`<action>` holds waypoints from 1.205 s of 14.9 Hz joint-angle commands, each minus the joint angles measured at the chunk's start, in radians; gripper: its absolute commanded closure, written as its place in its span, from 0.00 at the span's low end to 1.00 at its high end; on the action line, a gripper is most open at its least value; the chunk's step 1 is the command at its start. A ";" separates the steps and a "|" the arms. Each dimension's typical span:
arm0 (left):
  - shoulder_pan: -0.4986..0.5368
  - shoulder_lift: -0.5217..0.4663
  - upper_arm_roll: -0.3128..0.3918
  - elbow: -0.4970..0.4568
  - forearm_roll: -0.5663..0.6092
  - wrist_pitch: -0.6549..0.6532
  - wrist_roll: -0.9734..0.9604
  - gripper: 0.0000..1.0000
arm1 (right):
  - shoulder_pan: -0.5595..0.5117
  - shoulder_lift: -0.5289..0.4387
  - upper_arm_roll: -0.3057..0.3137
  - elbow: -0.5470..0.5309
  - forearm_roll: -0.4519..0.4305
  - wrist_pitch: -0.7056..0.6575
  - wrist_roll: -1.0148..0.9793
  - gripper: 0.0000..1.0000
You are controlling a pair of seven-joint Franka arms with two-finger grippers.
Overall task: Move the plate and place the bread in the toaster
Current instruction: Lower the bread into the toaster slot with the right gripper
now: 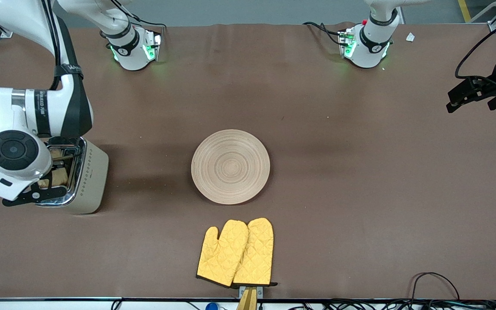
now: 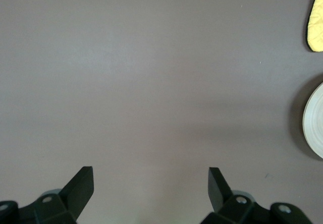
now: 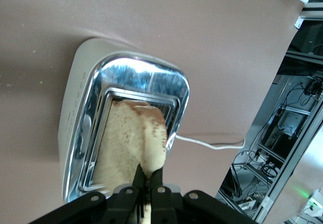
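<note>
gripping bread (image 3: 146,135), right hand (image 3: 148,186) over toaster (image 3: 81,108)

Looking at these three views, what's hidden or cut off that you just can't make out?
- Front view: the right gripper and most of the bread in the toaster are hidden by the right arm's wrist.
- Right wrist view: the bread's lower part is hidden inside the slot.
- Left wrist view: the plate and oven mitt are cut by the edge.
</note>
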 commanded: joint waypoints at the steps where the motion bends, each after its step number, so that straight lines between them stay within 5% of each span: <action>1: 0.002 -0.017 -0.003 -0.002 -0.011 -0.020 0.008 0.00 | -0.019 0.027 0.008 -0.005 -0.015 0.028 0.057 1.00; 7: 0.002 -0.007 -0.005 0.000 -0.013 -0.017 0.007 0.00 | -0.019 0.056 0.008 -0.008 -0.009 0.032 0.092 1.00; 13: 0.004 -0.006 -0.006 0.002 -0.015 -0.016 0.011 0.00 | -0.076 0.084 0.006 -0.005 0.189 0.020 0.084 0.95; 17: 0.002 -0.004 -0.006 0.000 -0.015 -0.016 0.011 0.00 | -0.076 0.078 0.005 0.018 0.196 -0.038 0.080 0.05; 18: 0.002 -0.004 -0.006 0.000 -0.015 -0.016 0.011 0.00 | -0.075 0.071 0.003 0.044 0.196 -0.073 0.078 0.00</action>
